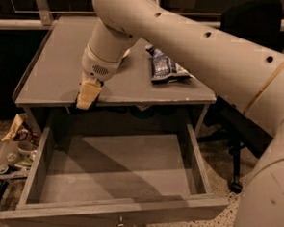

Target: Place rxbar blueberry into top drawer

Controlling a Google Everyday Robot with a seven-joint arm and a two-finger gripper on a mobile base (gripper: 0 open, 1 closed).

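Note:
My gripper (88, 96) hangs at the front left edge of the grey tabletop (52, 76), just above the back left corner of the top drawer (116, 211). It is shut on the rxbar blueberry (77, 104); only a thin dark edge of the bar shows at the lower left of the pale fingers. The drawer is pulled fully out below the table, and its flat grey bottom is bare. My thick pale arm crosses the view from the right.
A crinkled blue-and-white chip bag (164, 66) lies on the tabletop right of the arm. A dark office chair (250, 30) stands at the right. Wrappers and cups (14, 148) lie in a clear plastic bin at the left.

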